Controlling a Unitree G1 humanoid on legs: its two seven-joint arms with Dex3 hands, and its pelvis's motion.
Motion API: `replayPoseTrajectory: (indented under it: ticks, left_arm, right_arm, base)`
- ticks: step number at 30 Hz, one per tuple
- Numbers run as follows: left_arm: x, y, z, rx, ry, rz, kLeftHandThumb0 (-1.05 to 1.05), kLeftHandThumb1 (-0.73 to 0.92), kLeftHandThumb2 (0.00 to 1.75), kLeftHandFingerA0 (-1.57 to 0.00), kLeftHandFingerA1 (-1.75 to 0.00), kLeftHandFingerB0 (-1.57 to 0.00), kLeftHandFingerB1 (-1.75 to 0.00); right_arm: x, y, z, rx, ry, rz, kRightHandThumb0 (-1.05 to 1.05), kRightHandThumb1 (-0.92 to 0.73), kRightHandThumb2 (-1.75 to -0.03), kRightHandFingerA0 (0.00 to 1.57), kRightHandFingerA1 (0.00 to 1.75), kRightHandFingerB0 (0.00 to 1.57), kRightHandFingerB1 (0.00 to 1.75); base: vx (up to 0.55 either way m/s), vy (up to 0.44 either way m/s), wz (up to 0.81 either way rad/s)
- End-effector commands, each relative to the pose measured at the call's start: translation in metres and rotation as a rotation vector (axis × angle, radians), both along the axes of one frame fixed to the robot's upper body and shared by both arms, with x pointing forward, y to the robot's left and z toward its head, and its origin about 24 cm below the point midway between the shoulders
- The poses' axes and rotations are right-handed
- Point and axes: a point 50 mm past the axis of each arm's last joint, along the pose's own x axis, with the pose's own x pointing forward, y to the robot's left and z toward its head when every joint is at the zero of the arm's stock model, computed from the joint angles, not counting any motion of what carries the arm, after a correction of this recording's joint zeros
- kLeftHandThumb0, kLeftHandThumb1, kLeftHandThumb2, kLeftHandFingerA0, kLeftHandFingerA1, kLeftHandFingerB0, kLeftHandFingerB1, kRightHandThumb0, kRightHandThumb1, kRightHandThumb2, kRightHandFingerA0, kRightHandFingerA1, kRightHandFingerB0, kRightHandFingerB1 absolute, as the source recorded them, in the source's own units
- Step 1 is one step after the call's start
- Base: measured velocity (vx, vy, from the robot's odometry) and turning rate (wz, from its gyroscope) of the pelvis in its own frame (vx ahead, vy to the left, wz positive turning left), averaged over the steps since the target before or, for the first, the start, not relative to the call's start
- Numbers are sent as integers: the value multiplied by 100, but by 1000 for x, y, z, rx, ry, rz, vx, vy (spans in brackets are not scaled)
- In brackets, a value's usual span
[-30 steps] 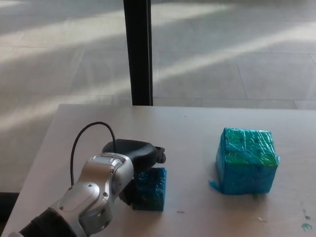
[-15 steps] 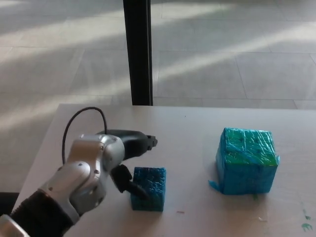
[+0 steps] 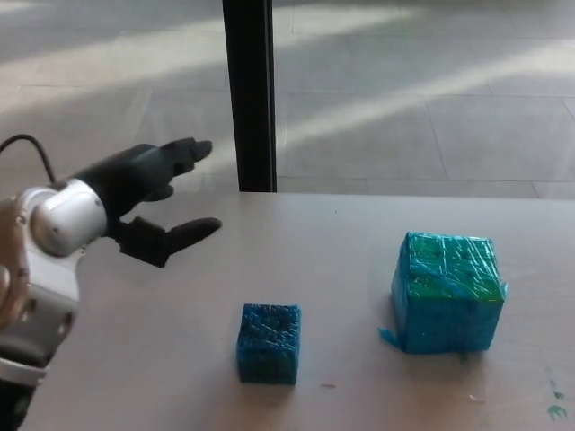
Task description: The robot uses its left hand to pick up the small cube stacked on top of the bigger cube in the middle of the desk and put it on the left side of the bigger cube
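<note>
Above the desk [image 3: 359, 242], the left hand [image 3: 148, 193] hangs spread (empty), clear of the small cube [image 3: 269, 343].

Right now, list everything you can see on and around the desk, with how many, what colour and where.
small cube: one, blue, on the desk left of the bigger cube, apart from it, nothing touching it
bigger cube: one, teal with green patches on top, on the right part of the desk
desk: one, pale grey-white top, filling the lower half of the view
black post: one, upright behind the desk's far edge
floor: pale tiles with sunlit streaks, beyond the desk
left hand: one, black, fingers apart, holding nothing, raised over the desk's left side, on a silver forearm with a black cable
right hand: not in view
</note>
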Motion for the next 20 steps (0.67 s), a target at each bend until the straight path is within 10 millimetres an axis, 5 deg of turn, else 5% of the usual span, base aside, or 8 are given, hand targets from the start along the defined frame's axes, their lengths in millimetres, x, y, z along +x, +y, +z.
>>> replayPoseTrajectory:
  ticks: [1,3,10,11,14,15,17,20]
  left_arm:
    - [-82,134,-21,-441,-155,421,-81,92,80,-28,-51,-1,-20]
    - [-104,159,-52,-505,-95,546,-76,92,76,-11,-38,-4,-16]
    - [-183,211,-140,-626,28,1013,-82,74,109,-4,-43,-11,-27]
    - [-207,216,-158,-662,29,1147,-78,71,107,-8,-45,-2,-35]
    - [-231,221,-177,-704,9,1309,-36,50,107,-2,-49,0,-47]
    - [-243,222,-186,-743,0,1364,-36,53,109,-1,-48,0,-49]
    - [-261,222,-201,-802,-6,1502,-73,88,67,-16,-32,-9,-22]
    - [-278,222,-214,-810,-18,1588,-78,72,100,-21,-46,-11,-40]
  right_arm:
    - [-11,-13,5,-17,33,-5,-89,-67,-61,53,94,55,73]
    - [-11,-13,5,-24,29,-3,-88,-47,-97,56,87,54,72]
    - [-11,-13,3,-8,30,-31,-87,-67,-58,54,95,57,71]
    - [-12,-13,2,-14,35,-25,-85,-50,-105,56,87,48,70]
    - [-12,-13,2,-24,37,-1,-82,-50,-105,55,85,47,69]
    - [-12,-14,2,-25,38,2,-87,-68,-60,52,95,54,72]
    - [-12,-14,1,-13,40,-20,-89,-66,-60,52,96,56,73]
    - [-15,-14,0,2,39,-34,-87,-68,-58,51,94,54,71]
  base:
    - [0,0,0]
    - [0,0,0]
    - [0,0,0]
    - [0,0,0]
    - [0,0,0]
    - [0,0,0]
    - [0,0,0]
    - [0,0,0]
